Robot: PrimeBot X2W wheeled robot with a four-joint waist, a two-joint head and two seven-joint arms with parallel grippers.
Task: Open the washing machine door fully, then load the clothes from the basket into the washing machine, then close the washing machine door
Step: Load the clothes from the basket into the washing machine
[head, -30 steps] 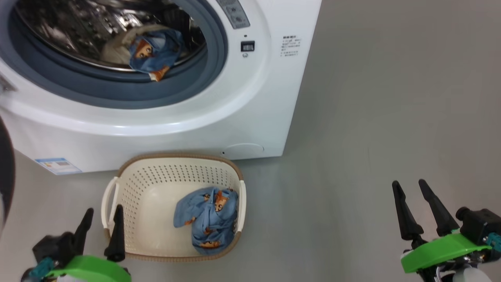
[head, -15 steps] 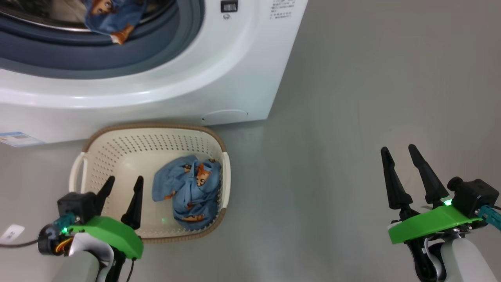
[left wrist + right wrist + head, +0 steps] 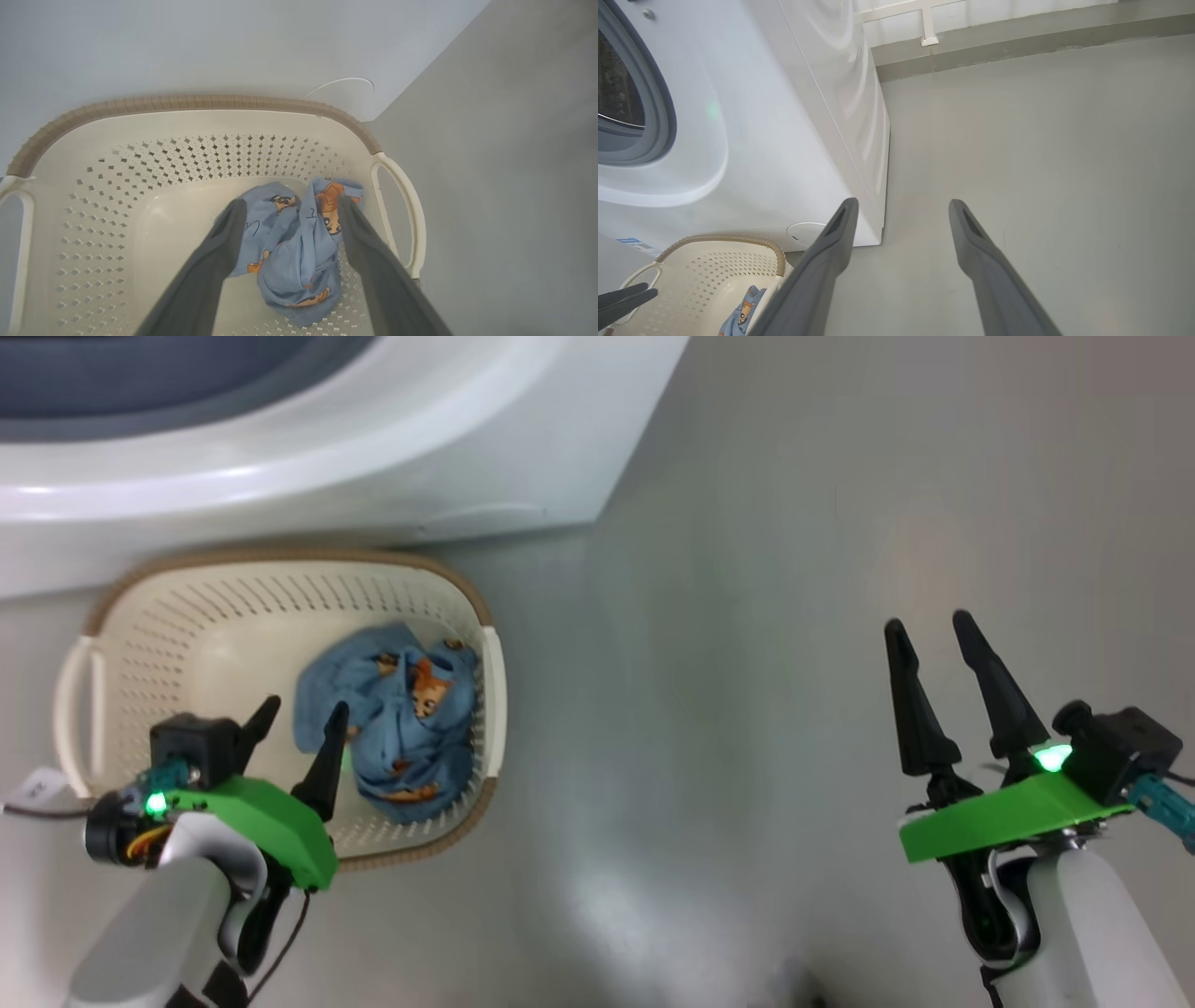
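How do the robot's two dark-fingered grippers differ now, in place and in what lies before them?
The left gripper hangs over the cream perforated plastic basket; the right gripper hangs over bare grey floor. The left's fingers frame the light-blue printed garment; the right's frame floor. Both are open and empty.

On grey floor: cream-white perforated plastic basket just beside white washing machine, crumpled light-blue printed garment inside, right half; left end effector over basket, right end effector over floor, both jaws apart.
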